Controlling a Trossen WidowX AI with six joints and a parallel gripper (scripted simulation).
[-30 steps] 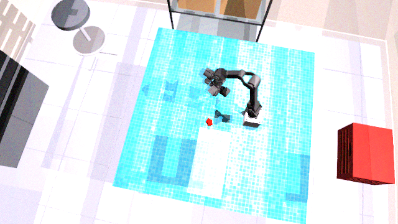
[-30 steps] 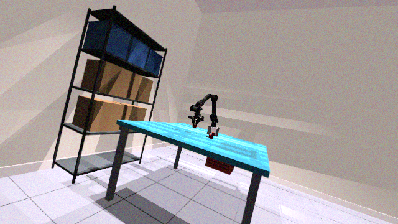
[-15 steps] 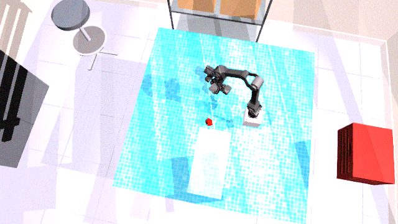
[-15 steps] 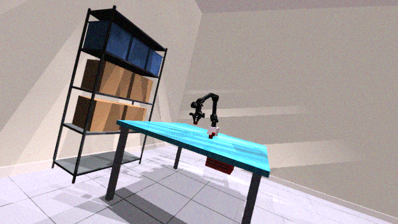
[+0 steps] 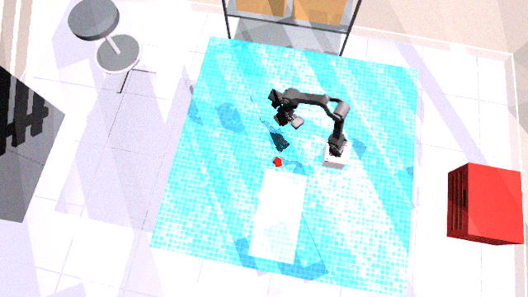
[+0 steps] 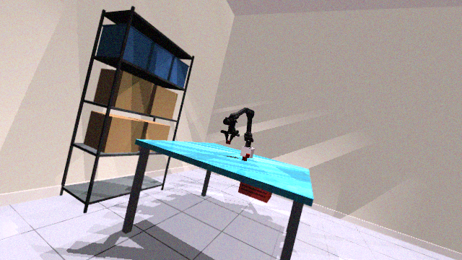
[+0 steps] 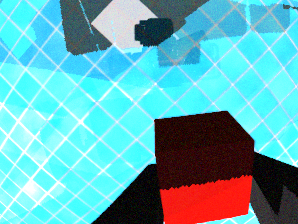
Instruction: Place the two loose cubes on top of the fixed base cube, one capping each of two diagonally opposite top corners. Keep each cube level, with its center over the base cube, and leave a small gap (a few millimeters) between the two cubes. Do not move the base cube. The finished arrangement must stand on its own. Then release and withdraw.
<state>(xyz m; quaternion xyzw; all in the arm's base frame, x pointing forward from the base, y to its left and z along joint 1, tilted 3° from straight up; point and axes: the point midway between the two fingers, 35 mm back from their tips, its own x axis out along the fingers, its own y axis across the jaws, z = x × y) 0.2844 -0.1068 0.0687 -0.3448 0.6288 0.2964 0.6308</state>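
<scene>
My gripper (image 5: 287, 122) (image 6: 228, 140) (image 7: 200, 167) is shut on a red cube (image 6: 228, 142) (image 7: 205, 201). In the wrist view the cube sits between the two dark fingers, its upper part in shadow. In the exterior view it hangs above the table top. A separate small red shape (image 5: 277, 162) (image 6: 245, 158) stands on the table near the white rectangle. In the exterior view it looks like one red block on another, offset to one side. Which is the base cube, and how they touch, is too small to tell. It is not in the wrist view.
The arm's pale base block (image 5: 333, 162) stands to the right of the red shape in the top view. A white rectangle (image 5: 277, 214) lies on the cyan table top (image 5: 363, 231) (image 6: 281, 177). A shelf rack (image 6: 90, 80) stands behind the table. Shadows cross the table.
</scene>
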